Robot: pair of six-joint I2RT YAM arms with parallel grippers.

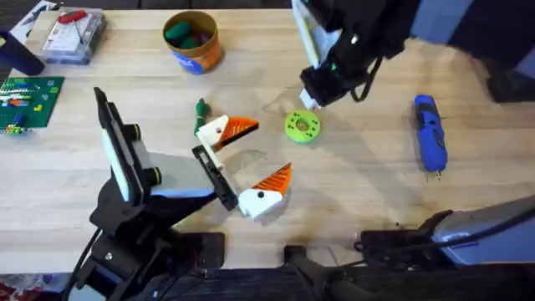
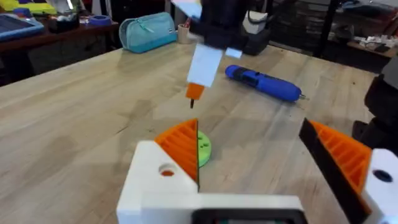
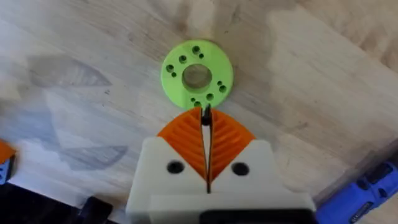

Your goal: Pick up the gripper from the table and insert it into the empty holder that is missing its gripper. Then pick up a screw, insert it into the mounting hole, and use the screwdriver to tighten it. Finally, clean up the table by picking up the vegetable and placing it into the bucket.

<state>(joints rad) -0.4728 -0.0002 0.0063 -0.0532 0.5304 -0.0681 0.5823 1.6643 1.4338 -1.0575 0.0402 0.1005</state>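
Right end effector (image 1: 311, 102) hanging well above the lime-green disc (image 1: 302, 127) near mid-table, orange pads pressed together, pinching a thin dark screw (image 3: 206, 116) at the very tips. From the right wrist, screw tip poised over the disc's near rim, beside the centre hole.

Left end effector (image 1: 266, 150) well above the table (image 1: 376, 176), spread wide, one white-and-orange finger (image 1: 226, 130) toward the far side, the other (image 1: 266, 194) nearer the front edge. Open wood between them, disc just beyond the gap.

Vegetable (image 1: 201, 109) lying on the table, well below that far finger. Bucket (image 1: 192, 42) upright near the far edge, left of centre, well apart from the vegetable, green and red bits inside.

Screwdriver (image 1: 430, 134) flat on the right side, tip toward the front edge, clear of both arms. Wide bare wood between it and the disc, more along the front right.

Far left corner crowded: clear box with a red-handled tool (image 1: 73, 35), green board (image 1: 29, 100) at the left edge.

Light wood-grain surface, soft shadows round the disc. Behind, from the left wrist, a teal pouch (image 2: 146, 31) on the table and dark shelving.
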